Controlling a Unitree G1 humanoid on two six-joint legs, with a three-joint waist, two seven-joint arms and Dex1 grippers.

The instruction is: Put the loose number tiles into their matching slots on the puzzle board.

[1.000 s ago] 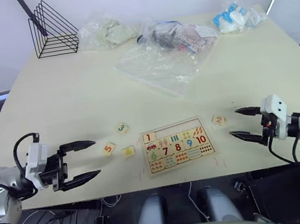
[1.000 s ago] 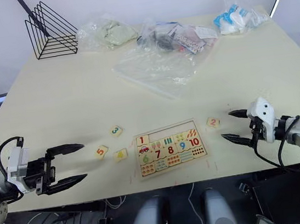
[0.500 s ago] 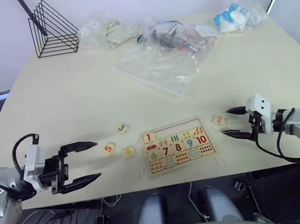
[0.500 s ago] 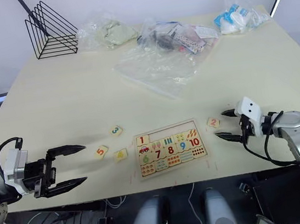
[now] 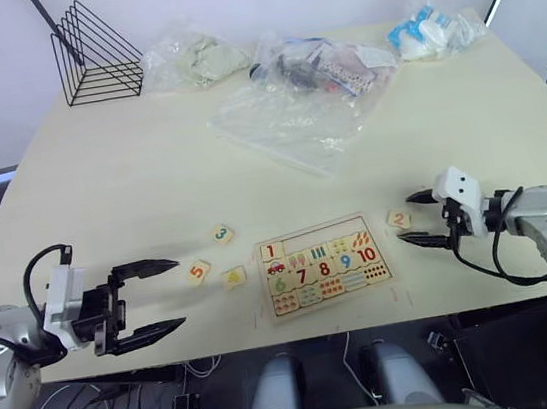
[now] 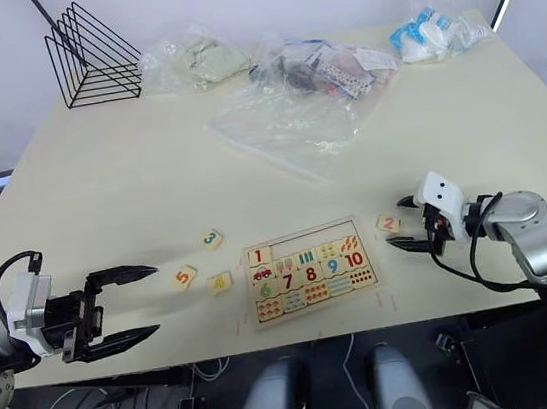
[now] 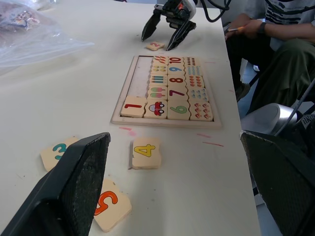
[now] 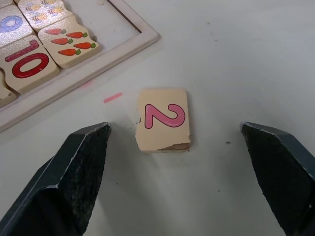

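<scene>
The flat rectangular light-wood puzzle board (image 5: 326,265) with a raised rim lies near the front edge of the pale cream counter (image 5: 148,171). In its top row of square slots (image 7: 141,77), only the tile with the red 1 (image 5: 273,251) is in place, at the left end; the other recesses of this row are bare wood. The rows below hold picture tiles and the coloured numbers 6 to 10.

Four loose tiles lie flat on the counter. The small pale wooden tile with the pink 2 (image 8: 162,119) is just beside the right end of the board, apart from the rim, and one of its edges looks chipped. On the left of the board there are the tile with the yellow 4 (image 7: 145,153) nearest to the rim, the tile with the orange-red 5 (image 5: 199,271) a little further left, and the tile with the green 3 (image 5: 222,234) behind them.

The right end effector (image 5: 412,217) has its two black fingers spread wide, and it is low over the counter, with the tile 2 lying between the fingertips but not touched. The left end effector (image 5: 169,295) is also wide open and holds nothing; it is near the left front of the counter, with its tips pointing toward the tile 5.

At the far side there are a black wire rack (image 5: 95,53) and several clear plastic bags (image 5: 292,111). A seated person (image 7: 275,44) shows in the left wrist view.
</scene>
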